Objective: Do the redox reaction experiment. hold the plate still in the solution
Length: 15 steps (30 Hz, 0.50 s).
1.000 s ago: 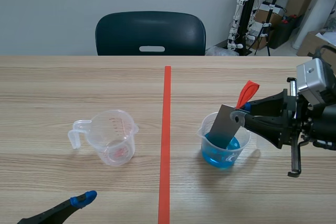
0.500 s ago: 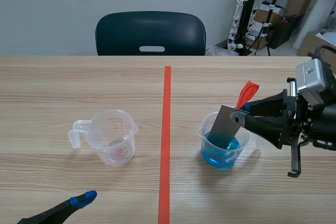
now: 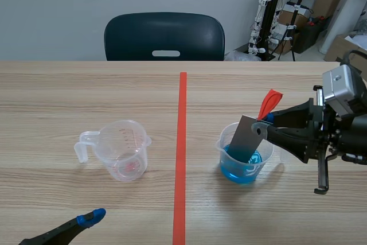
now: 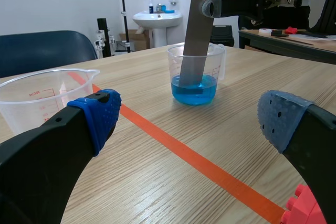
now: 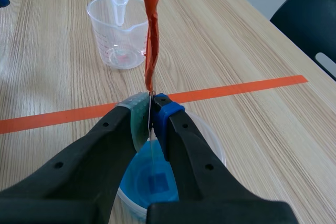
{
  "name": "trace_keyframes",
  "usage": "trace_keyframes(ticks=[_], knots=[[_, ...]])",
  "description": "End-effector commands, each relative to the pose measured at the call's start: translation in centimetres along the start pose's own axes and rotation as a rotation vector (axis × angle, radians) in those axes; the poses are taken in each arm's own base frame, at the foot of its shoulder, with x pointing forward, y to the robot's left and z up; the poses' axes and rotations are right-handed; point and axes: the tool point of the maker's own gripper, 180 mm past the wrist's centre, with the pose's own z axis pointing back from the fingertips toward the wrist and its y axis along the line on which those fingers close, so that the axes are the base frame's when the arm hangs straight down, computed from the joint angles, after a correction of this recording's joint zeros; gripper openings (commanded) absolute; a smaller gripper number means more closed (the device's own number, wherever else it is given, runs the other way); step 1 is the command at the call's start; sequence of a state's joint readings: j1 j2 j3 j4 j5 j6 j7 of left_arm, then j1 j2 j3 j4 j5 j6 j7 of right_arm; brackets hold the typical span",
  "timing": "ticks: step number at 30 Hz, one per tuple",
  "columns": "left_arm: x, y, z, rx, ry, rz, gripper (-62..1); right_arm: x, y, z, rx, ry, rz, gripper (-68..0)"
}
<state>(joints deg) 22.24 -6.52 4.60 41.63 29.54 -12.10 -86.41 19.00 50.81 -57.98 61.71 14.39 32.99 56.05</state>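
A grey metal plate (image 3: 245, 137) with an orange-red tag (image 3: 268, 101) on its top end stands tilted in a clear beaker (image 3: 245, 153), its lower end in the blue solution (image 3: 240, 167). My right gripper (image 3: 262, 126) is shut on the plate's upper edge, just above the beaker's rim. The right wrist view shows the plate (image 5: 150, 129) edge-on between the pads, with the tag (image 5: 150, 24) rising above and the solution (image 5: 149, 179) below. My left gripper (image 3: 92, 218) rests open low at the table's near left; its view shows the beaker (image 4: 195, 73) and the plate (image 4: 194, 40) ahead.
An empty clear measuring cup (image 3: 121, 149) with a handle stands left of the orange-red tape line. A dark chair (image 3: 164, 37) is behind the table's far edge. Boxes and a stand sit at the back right.
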Motion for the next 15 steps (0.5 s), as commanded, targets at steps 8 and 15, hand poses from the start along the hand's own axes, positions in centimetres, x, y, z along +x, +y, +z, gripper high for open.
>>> trace_keyframes(ticks=[8,15], knots=[[1.08,0.1,0.04,0.0,-0.051,-0.005,-5.6,0.67,-0.44,0.61,0.004,-0.01,-0.028,-66.9],[1.08,0.1,0.04,0.0,-0.051,-0.005,-5.6,0.1,-0.55,0.62,-0.003,0.022,-0.032,-66.9]])
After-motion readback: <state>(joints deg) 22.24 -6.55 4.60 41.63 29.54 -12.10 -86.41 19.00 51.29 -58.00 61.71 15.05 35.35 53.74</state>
